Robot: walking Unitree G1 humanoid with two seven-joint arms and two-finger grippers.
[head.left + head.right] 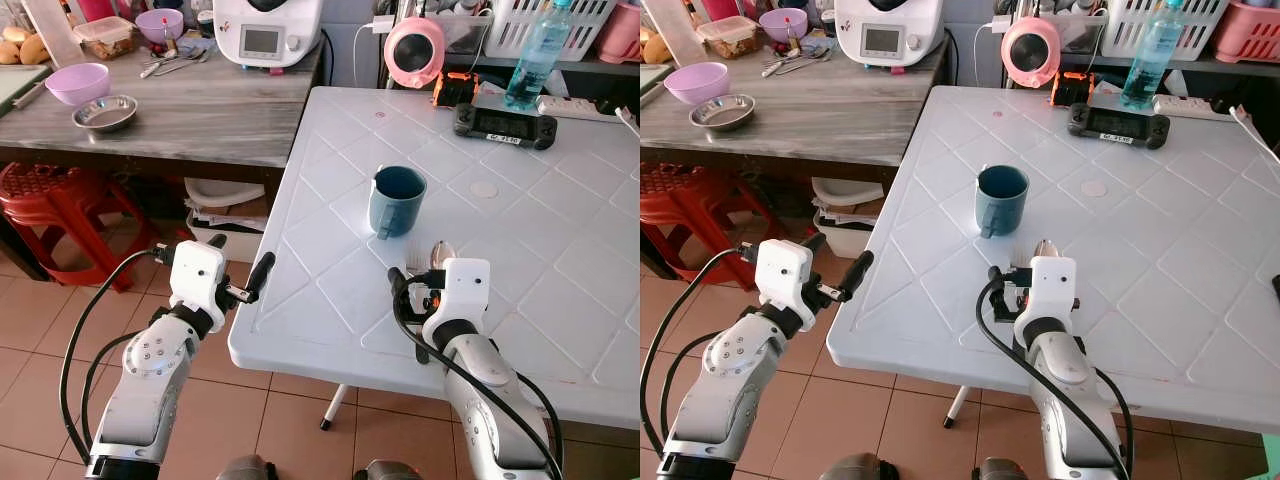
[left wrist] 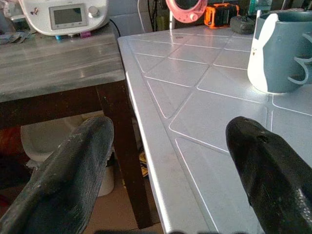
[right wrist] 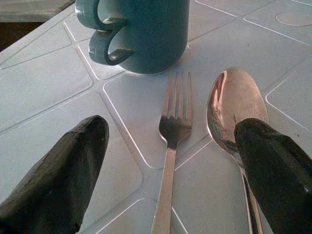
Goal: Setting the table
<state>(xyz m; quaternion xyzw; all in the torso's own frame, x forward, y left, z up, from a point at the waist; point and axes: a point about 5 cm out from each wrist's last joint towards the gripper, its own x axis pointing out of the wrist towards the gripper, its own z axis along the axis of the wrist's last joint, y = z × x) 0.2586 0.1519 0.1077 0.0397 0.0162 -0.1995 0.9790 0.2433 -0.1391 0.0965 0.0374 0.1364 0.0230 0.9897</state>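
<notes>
Bare white table [image 1: 560, 300] is lying open right of the blue mug [image 1: 396, 200]; just this side of the mug, a fork [image 3: 171, 141] and spoon [image 3: 234, 107] are blocking the way.

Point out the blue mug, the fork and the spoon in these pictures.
blue mug [image 1: 397, 199]: left eye view, on its outer wall.
fork [image 3: 175, 109]: right wrist view, on its tines.
spoon [image 3: 234, 105]: right wrist view, on its bowl.
</notes>
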